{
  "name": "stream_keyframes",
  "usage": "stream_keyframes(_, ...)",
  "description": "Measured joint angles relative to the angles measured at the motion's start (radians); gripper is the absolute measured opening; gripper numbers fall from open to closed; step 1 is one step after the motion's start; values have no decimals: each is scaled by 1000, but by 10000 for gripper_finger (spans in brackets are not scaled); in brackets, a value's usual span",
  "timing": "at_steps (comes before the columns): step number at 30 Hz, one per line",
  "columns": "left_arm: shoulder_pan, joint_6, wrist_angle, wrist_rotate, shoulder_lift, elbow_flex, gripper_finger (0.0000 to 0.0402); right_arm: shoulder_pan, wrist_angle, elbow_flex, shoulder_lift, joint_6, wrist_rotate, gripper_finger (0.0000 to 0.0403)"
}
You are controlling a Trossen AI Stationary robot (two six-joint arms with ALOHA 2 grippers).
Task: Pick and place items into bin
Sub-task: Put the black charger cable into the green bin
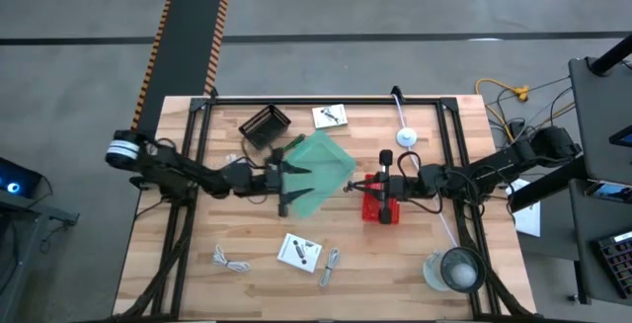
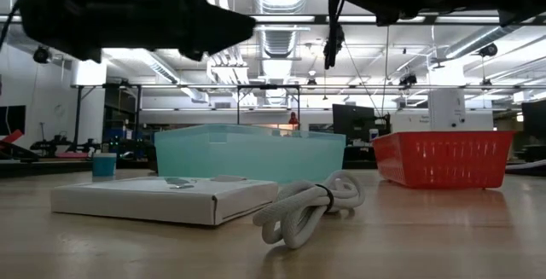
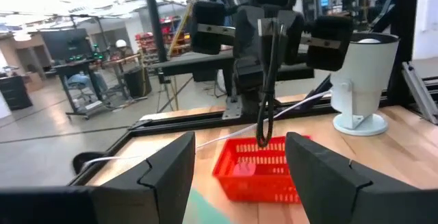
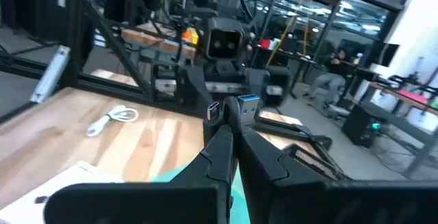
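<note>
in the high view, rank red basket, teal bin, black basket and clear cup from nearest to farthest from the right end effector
From the right end effector:
1. Red basket, right beneath it.
2. Teal bin, next toward the left arm.
3. Black basket, far left of the bin.
4. Clear cup, at the table's near right corner.

Surface [image 1: 395, 274]: pale wood grain. Left bin [image 1: 321, 175]: translucent teal. Right basket [image 1: 378, 204]: red mesh. Basket at the back [image 1: 265, 125]: black. Packets [image 1: 299, 253]: white with dark print. Coiled cable [image 2: 311, 206]: white. Ramp [image 1: 188, 37]: black, orange-and-black striped edges. Arms: dark.
</note>
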Motion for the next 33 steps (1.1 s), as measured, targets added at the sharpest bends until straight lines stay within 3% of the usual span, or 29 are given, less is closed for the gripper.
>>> stream_keyframes(7, 0, -2, 0, 141, 157, 148, 211, 0, -2, 0, 0, 4, -5, 8)
stream_keyframes(19, 0, -3, 0, 145, 319, 308, 211, 0, 0, 13, 0, -3, -7, 8)
stream_keyframes(33, 0, -9, -9, 142, 344, 350, 211, 1, -1, 31, 0, -3, -11, 8)
